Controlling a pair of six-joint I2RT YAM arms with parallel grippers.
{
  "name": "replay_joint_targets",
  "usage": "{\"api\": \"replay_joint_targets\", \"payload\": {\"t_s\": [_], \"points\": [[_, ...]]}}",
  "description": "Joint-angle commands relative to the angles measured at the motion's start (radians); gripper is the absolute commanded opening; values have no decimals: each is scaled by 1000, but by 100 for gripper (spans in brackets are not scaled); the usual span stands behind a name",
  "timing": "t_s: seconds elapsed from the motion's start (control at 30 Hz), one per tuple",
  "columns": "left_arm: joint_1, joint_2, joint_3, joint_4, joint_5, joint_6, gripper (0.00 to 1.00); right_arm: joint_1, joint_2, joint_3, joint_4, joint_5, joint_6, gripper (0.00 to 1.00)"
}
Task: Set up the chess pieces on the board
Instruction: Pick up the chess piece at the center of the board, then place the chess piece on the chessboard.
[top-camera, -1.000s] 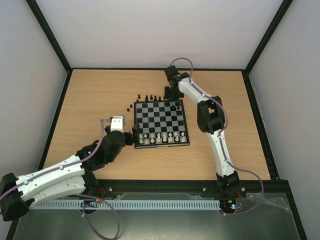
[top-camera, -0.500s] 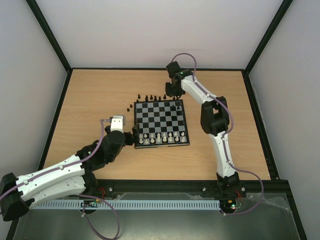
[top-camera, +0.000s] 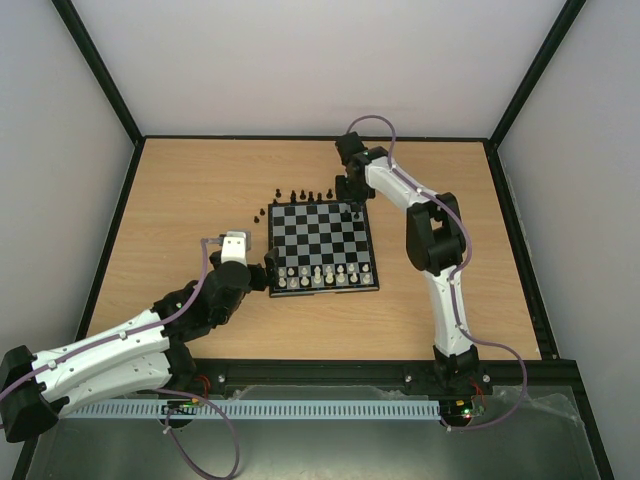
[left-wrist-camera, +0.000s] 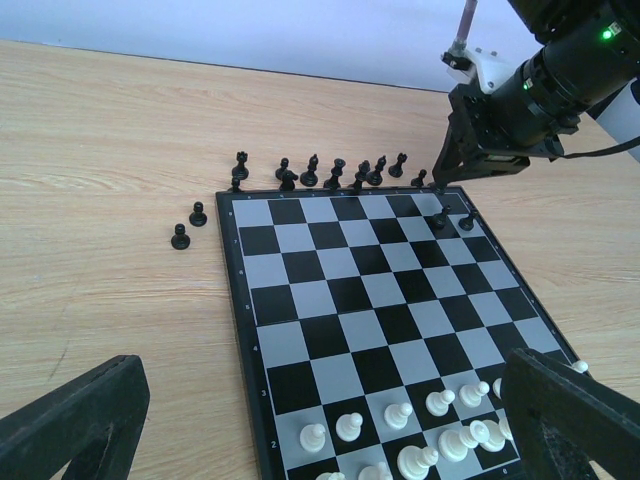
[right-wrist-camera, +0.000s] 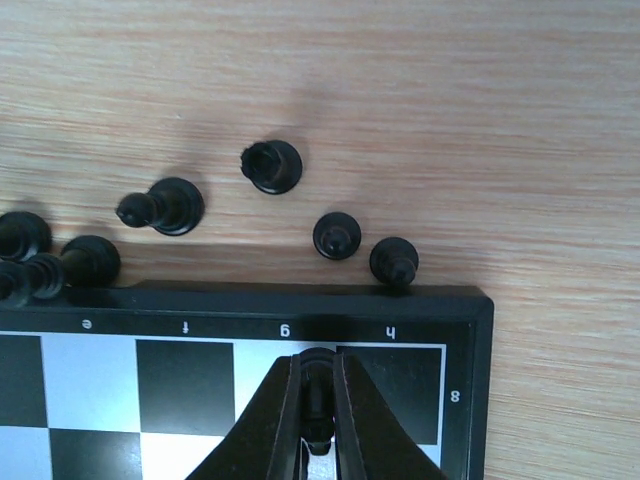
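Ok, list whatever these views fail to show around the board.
- Right wrist: the right gripper covers the sides of its black piece; its kind is unreadable.
- Right wrist: loose black pieces at the left edge are cut off.
- Left wrist: the white pieces run off the bottom edge.
- Top view: every piece on the board is too small to identify.

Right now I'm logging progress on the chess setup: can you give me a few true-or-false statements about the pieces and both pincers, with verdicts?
The right pincer is shut on a black piece. True.
The left pincer grips a white piece. False: it is open, holding nothing.
The board holds white pieces on its near rows. True.
Every black piece is on the board. False: most black pieces stand on the table past its far edge.
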Motion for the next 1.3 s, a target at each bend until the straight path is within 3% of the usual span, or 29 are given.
{"api": "replay_joint_targets", "payload": {"t_s": [0.0,1.27], "points": [[8,-2,-14,4,-11,0,99,15,-38,-28,-4,11,3,8],[8,-11,-14,0,-13,-1,99,35,33,16,-23,24,7,10]]}}
